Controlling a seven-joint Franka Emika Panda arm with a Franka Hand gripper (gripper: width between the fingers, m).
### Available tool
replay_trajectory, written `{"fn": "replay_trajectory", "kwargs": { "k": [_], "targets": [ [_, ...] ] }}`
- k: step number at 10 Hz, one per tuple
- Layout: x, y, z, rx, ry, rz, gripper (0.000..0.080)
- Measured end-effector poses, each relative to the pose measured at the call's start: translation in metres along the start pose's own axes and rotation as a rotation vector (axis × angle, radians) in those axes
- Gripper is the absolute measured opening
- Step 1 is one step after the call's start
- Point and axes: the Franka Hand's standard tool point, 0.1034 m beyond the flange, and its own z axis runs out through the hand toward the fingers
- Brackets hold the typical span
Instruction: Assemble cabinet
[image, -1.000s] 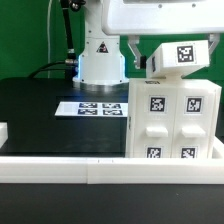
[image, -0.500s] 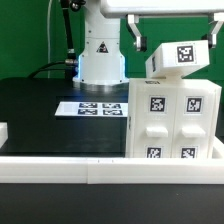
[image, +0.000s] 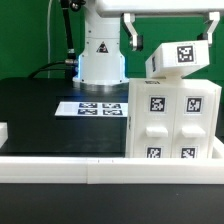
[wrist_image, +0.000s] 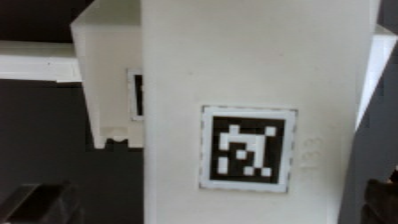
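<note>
Fingers (image: 131, 35) of the gripper (image: 174, 40) are spread as wide as they go, and nothing looks gripped. Right below and between them, a small white tagged block (image: 181, 58) is perched, tilted, on the large white plastic cabinet (image: 170, 120). That cabinet is parked on the black table (image: 40, 110) at the exterior view's right. Any grab would probably be made straight down.

White arm (image: 100, 68) with blue-lit ring (image: 79, 62), warning triangle (image: 100, 47), black cables (image: 66, 40).

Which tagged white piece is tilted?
The small block atop the cabinet: it sits tilted, while the cabinet stands upright and the marker board lies flat.
</note>
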Motion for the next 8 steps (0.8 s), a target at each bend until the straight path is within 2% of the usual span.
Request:
{"fn": "replay_trajectory", "kwargs": {
  "k": [3,5,7,8],
  "targets": [
    [-0.0057,-0.0063,0.0109,0.001,-0.018,-0.012,0.0797],
    [-0.0059,-0.0055,0.0109,0.0,-0.021,-0.011,0.0797],
    [-0.0063,-0.004,0.0119,0.0,-0.024,-0.012,0.0553],
    [-0.0063,-0.004,0.012,0.0,-0.024,-0.012,0.0553]
  ]
}}
